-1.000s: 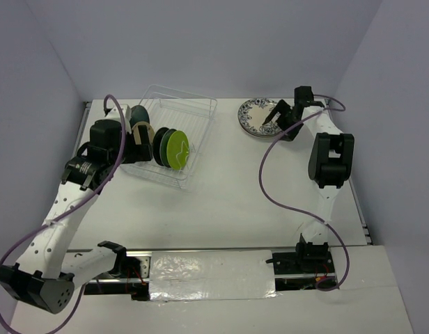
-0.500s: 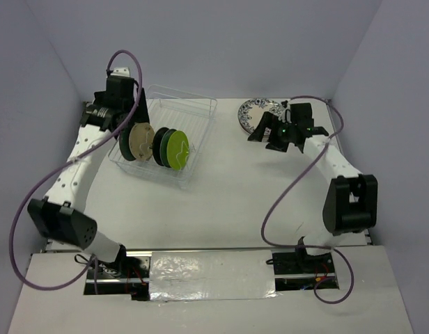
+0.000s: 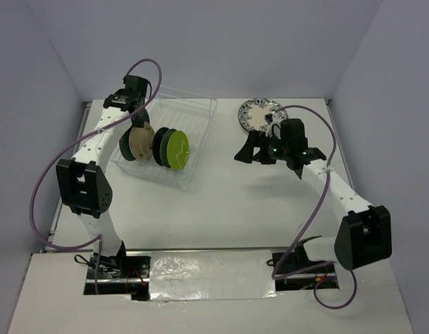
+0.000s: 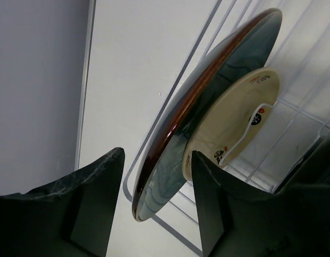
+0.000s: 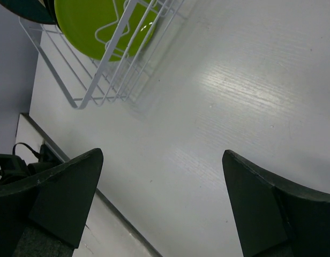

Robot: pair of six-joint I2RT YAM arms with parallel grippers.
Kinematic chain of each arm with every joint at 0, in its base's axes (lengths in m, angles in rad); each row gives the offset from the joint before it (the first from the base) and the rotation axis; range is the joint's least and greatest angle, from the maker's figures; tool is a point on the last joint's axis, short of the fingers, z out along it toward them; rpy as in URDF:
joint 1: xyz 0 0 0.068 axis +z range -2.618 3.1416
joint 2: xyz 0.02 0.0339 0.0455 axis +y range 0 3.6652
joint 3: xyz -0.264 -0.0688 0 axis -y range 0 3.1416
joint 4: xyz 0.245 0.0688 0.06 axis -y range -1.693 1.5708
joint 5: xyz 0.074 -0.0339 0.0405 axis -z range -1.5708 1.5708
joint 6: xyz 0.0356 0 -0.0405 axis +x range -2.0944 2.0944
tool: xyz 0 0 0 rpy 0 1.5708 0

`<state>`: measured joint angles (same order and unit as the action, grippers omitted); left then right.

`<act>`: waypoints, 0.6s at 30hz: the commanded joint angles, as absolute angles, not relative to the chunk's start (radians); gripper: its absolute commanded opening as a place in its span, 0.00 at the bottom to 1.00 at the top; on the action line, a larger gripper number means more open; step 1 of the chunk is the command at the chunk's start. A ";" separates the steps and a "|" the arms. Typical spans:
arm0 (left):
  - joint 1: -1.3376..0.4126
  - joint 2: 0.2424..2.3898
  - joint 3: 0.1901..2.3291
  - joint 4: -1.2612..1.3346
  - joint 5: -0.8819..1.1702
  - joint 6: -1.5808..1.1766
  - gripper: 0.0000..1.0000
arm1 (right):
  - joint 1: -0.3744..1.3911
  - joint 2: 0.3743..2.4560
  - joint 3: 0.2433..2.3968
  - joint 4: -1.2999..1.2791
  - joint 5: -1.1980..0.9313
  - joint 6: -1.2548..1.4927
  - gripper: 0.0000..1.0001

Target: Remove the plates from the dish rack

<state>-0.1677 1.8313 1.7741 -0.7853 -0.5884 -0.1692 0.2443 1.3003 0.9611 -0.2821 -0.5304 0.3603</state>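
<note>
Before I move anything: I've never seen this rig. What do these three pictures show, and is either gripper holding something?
Two white robot arms stand at the near edge of the table, each ending in a two-finger gripper. The wide picture looks down from above and behind them. The other two come from wrist cameras; the dark shapes at the bottom are each gripper's own fingers. The dish rack holds standing plates: a dark teal plate, a tan plate, two more dark plates and a lime green plate. A blue floral plate lies flat outside it. The left gripper is open, fingers either side of the teal plate's rim. The right gripper is open over the table, holding nothing.
</note>
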 commanded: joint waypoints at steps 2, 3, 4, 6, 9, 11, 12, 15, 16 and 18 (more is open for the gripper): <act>-0.161 1.807 1.755 -0.747 -0.630 -0.132 0.63 | 0.278 1.235 0.966 -0.259 -0.500 0.344 1.00; -0.160 1.802 1.744 -0.739 -0.624 -0.127 0.56 | 0.281 1.226 0.966 -0.267 -0.496 0.345 1.00; -0.158 1.799 1.735 -0.735 -0.620 -0.129 0.54 | 0.281 1.220 0.966 -0.267 -0.492 0.345 1.00; -0.158 1.796 1.720 -0.733 -0.629 -0.132 0.49 | 0.288 1.201 0.963 -0.275 -0.480 0.344 1.00; -0.158 1.784 1.707 -0.729 -0.667 -0.135 0.47 | 0.291 1.186 0.960 -0.285 -0.465 0.342 1.00; -0.158 1.761 1.686 -0.715 -0.689 -0.132 0.45 | 0.293 1.175 0.954 -0.284 -0.465 0.342 1.00; -0.156 1.753 1.681 -0.704 -0.701 -0.133 0.41 | 0.295 1.172 0.951 -0.282 -0.462 0.345 1.00; -0.158 1.730 1.671 -0.696 -0.716 -0.135 0.32 | 0.295 1.166 0.940 -0.268 -0.456 0.356 1.00; -0.156 1.720 1.671 -0.693 -0.721 -0.135 0.30 | 0.295 1.169 0.939 -0.262 -0.459 0.359 1.00; -0.158 1.703 1.661 -0.680 -0.736 -0.130 0.14 | 0.298 1.173 0.936 -0.259 -0.459 0.364 1.00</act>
